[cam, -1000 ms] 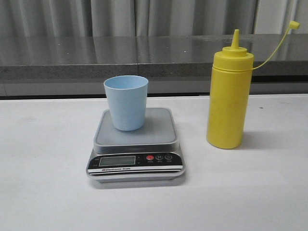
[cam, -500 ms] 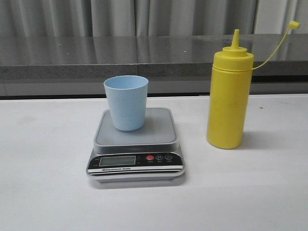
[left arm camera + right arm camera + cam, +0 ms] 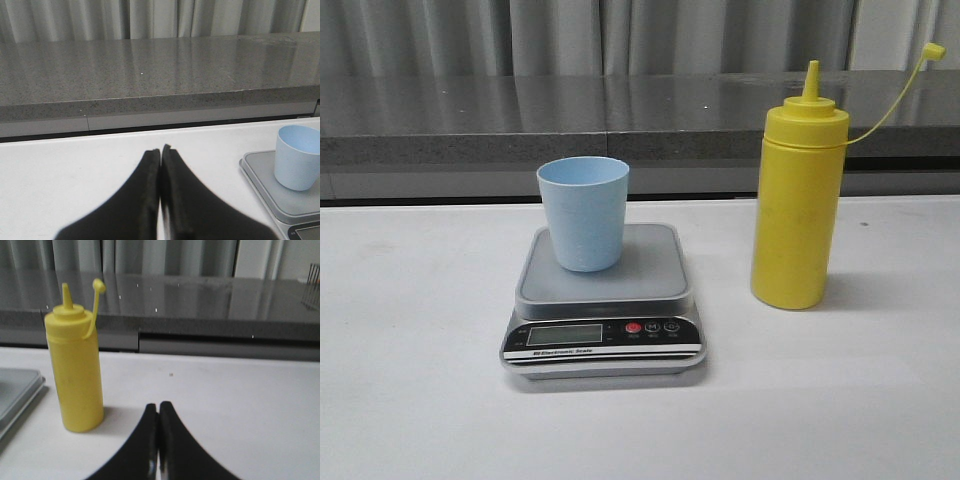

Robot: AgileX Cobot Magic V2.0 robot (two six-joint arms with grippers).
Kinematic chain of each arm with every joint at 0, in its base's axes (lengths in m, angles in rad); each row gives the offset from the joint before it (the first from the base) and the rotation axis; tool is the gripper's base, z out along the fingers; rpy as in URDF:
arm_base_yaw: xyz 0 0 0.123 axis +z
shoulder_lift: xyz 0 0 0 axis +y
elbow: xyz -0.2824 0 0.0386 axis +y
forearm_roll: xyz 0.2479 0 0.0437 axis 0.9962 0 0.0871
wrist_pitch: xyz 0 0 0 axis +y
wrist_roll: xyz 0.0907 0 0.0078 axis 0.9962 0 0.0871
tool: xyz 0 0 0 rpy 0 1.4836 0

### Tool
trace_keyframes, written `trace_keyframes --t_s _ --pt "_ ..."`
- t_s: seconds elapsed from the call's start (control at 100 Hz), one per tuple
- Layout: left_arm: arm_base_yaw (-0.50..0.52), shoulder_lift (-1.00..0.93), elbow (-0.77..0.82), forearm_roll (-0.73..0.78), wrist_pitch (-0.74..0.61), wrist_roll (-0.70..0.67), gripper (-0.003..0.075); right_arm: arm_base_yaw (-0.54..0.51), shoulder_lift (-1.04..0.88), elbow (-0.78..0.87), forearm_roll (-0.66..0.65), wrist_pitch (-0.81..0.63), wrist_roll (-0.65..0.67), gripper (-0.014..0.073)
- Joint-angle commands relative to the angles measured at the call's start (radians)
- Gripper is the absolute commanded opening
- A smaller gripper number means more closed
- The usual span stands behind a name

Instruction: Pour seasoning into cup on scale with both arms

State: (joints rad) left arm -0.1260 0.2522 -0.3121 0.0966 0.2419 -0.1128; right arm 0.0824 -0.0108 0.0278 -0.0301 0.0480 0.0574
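Tall yellow plastic squeeze bottle (image 3: 797, 208) upright on white table (image 3: 410, 380), nozzle up, right of grey digital scale (image 3: 603, 300).
Light blue plastic cup (image 3: 583, 213) upright on scale platform. Left gripper (image 3: 160, 152) and right gripper (image 3: 159, 407) both closed, empty, apart from everything; bottle just beyond right gripper, to one side.

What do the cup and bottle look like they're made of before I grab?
Cup: probably matte plastic, judging by its even light blue, thin rim and lack of glare. Bottle: likely soft squeeze plastic, opaque yellow with a faint sheen, moulded nozzle and thin tether.
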Motion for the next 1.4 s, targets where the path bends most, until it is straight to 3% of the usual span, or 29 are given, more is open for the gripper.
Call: trace_keyframes --t_s 0.0,0.22,0.36,0.52,0.77,1.01,1.24,1.39 --pt "0.001 0.008 -0.026 -0.001 -0.088 -0.009 -0.0020 -0.007 -0.017 -0.036 0.020 -0.142 0.001 -0.0067" --pt "0.001 0.008 -0.026 -0.001 -0.088 -0.009 -0.0020 0.005 0.105 -0.175 0.164 0.031 0.001 -0.0067" --pt "0.001 0.008 -0.026 -0.001 -0.088 -0.009 -0.0020 0.022 0.271 -0.306 0.165 0.127 -0.001 -0.0067" --pt "0.001 0.008 -0.026 -0.001 -0.088 -0.009 -0.0020 0.028 0.486 -0.427 0.163 0.122 -0.012 -0.0067" --pt "0.001 0.008 -0.026 -0.001 -0.088 -0.009 -0.0020 0.042 0.758 -0.518 0.166 0.025 -0.012 -0.0067" --pt "0.001 0.008 -0.026 -0.001 -0.088 -0.009 -0.0020 0.137 0.905 -0.518 0.155 -0.089 -0.012 -0.0067" --pt "0.001 0.008 -0.026 -0.001 -0.088 -0.009 -0.0020 0.160 1.025 -0.498 0.128 -0.183 -0.012 -0.0063" --pt "0.001 0.008 -0.026 -0.001 -0.088 -0.009 -0.0020 0.160 1.065 -0.447 0.116 -0.282 -0.012 0.0032"
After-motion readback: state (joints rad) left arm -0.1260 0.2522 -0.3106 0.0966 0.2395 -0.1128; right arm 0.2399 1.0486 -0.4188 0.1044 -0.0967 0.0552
